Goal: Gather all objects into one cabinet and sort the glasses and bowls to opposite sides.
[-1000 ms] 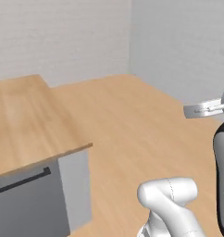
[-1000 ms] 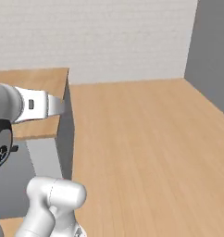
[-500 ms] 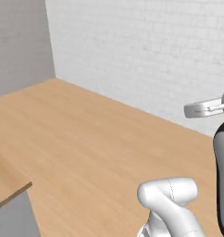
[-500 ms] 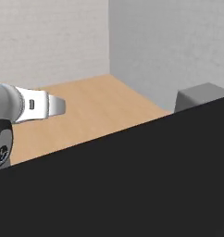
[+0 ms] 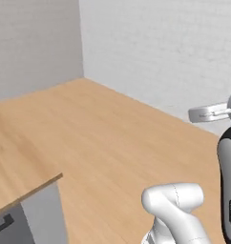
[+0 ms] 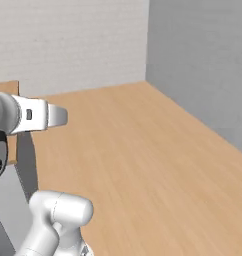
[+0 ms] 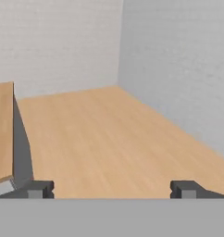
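In the hand view my gripper (image 7: 111,190) stands open, its two dark fingertips (image 7: 40,189) far apart with nothing between them. It looks out over a bare wooden floor (image 7: 109,139) towards a corner of two grey-white walls. My white arm (image 5: 174,209) rises at the lower right of the left base view and at the lower left of the right base view. The cabinet, the glasses and the bowls are out of view.
A wood-topped counter (image 5: 17,176) with a grey front (image 5: 38,217) stands at the lower left; its end also appears at the left of the hand view (image 7: 2,129). Walls meet in a corner (image 5: 81,43) ahead. Open floor (image 6: 143,150) stretches in between.
The whole picture has shifted, so the base has turned. The dark block that covered the right base view is gone, and the counter end is back at the left.
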Motion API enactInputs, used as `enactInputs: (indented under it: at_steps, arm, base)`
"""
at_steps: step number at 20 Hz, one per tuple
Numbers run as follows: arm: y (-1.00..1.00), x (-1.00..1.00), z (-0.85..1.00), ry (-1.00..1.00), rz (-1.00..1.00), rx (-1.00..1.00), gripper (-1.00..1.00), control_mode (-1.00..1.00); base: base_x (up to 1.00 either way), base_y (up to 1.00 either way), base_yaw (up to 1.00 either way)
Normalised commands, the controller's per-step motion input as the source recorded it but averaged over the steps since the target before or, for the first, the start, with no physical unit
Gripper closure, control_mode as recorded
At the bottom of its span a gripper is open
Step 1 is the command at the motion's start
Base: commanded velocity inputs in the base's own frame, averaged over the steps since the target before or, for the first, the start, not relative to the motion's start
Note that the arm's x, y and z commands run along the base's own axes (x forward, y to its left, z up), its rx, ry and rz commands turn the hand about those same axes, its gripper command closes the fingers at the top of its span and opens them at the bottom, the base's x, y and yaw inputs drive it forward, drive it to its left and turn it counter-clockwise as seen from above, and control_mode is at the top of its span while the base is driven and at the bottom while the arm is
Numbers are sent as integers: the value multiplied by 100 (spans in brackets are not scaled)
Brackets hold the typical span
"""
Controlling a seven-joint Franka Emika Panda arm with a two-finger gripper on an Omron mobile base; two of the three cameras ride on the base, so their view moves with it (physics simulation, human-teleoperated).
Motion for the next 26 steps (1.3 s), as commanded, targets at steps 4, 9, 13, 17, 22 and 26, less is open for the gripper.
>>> enactInputs:
  at_steps: [4,9,13,17,22,26]
  arm:
    - [0,0,0,0,0,0,-100,100]
    - [0,0,0,0,0,0,-100,100]
    - [0,0,0,0,0,0,-100,100]
    - [0,0,0,0,0,0,-100,100]
    - [0,0,0,0,0,0,-100,100]
    - [0,0,0,0,0,0,-100,100]
  base:
    - [0,81,63]
    - [23,72,67]
    - [40,54,77]
    - [44,44,82]
    - [41,38,85]
    - [41,31,86]
